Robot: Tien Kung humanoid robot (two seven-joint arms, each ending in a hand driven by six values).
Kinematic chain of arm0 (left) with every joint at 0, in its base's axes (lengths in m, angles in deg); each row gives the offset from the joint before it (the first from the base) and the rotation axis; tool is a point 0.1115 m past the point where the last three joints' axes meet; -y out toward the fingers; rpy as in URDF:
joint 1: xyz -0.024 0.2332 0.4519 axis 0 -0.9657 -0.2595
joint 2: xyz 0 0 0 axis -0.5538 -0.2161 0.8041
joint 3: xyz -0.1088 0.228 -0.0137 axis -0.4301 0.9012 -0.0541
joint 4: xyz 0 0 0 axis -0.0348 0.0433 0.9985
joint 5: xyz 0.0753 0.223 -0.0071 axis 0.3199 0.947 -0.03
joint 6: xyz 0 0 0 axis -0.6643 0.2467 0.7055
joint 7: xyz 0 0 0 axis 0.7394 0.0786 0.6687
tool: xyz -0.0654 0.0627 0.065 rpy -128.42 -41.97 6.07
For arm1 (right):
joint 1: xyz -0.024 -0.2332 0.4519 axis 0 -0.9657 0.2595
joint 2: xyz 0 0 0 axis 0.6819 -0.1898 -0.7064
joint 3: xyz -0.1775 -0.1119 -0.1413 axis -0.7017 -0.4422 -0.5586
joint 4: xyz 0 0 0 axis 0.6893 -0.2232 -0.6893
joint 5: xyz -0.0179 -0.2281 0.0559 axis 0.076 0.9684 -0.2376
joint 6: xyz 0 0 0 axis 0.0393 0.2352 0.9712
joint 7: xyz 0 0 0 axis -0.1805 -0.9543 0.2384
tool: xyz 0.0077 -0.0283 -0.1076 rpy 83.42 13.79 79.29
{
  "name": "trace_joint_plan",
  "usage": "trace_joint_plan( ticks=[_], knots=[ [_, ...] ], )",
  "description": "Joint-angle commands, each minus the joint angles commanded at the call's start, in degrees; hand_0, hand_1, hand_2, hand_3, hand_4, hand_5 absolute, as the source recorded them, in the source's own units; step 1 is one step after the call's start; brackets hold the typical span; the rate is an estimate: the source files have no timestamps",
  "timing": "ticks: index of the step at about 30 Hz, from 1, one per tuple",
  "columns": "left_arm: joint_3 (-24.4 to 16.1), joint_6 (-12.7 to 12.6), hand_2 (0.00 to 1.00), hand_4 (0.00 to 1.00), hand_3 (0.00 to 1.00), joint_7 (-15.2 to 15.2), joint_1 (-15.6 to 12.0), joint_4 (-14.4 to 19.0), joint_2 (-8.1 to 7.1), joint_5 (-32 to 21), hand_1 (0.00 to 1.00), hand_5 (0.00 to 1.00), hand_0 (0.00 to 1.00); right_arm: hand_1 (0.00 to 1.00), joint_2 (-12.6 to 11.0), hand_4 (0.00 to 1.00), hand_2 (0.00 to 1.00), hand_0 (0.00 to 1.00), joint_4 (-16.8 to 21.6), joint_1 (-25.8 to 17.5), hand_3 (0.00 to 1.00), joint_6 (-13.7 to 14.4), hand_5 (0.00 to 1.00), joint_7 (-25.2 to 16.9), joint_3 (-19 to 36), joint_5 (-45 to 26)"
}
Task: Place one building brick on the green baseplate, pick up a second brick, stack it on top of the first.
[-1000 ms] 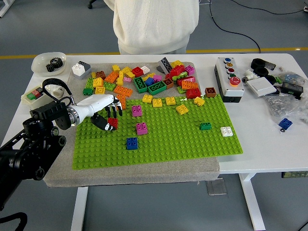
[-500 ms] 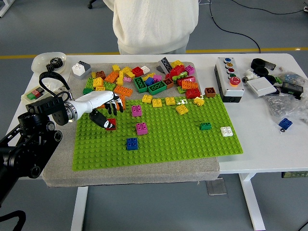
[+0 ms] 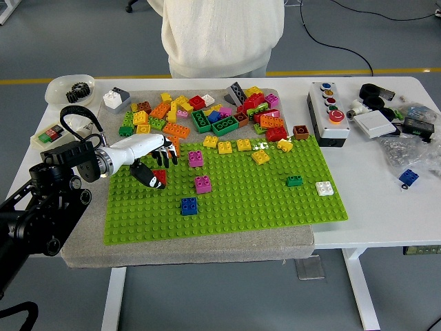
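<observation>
White table (image 3: 386, 200), grey floor (image 3: 76, 41) with yellow line (image 3: 344, 72), black cable (image 3: 351, 52) trailing

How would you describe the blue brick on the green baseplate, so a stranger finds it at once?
Start at the green baseplate and look toward its near left part. The blue brick stands there alone, just nearer than a pink brick, and is the baseplate's only blue piece.

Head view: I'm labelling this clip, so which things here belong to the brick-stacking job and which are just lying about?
Job:
green baseplate
red brick, under the left hand
loose brick pile

Lying about:
button box
bowl of gears
blue brick off the mat
</observation>
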Motion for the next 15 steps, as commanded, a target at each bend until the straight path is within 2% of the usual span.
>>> trace_joint_plan(
  ticks=[8,15],
  knots=[
    [0.1,-1.8,0.523,0.998,0.539,-0.1,0.4,-2.1,0.38,0.0,0.512,0.002,0.578,0.645,0.0,0.829,0.716,0.741,0.0,0.0,0.603,0.0,0.402,0.0,-0.1,0.0],
    [-0.3,-1.8,0.525,0.998,0.536,0.3,0.3,-2.6,0.35,0.0,0.509,0.002,0.579,0.644,0.0,0.829,0.716,0.741,0.0,-0.1,0.604,0.0,0.402,0.0,-0.2,0.0]
  ],
)
